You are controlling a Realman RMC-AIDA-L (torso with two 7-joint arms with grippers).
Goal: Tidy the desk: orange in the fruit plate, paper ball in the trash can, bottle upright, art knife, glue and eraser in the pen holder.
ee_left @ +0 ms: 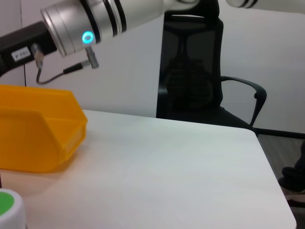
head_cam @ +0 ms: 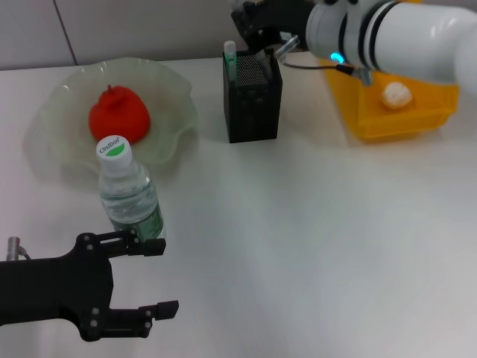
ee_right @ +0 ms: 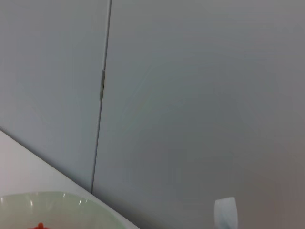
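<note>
Right gripper (head_cam: pixel 257 30) hovers above the pen holder (head_cam: pixel 253 97), its grip closed on something thin, presumably to drop something in, while the left gripper (head_cam: pixel 160 276) waits wide beside the upright bottle (head_cam: pixel 128 192).

White desk, grey wall behind.
Black mesh-backed office chair (ee_left: pixel 200 71) stands beyond the desk (ee_left: pixel 181 176) edge; wall panel seam (ee_right: pixel 101 90) runs vertically.

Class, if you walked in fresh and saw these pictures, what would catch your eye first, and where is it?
The red orange glows in the green fruit plate at the far left, with the bottle upright in front. The yellow trash can holds the paper ball far right, and the right gripper hangs over the black pen holder.
</note>
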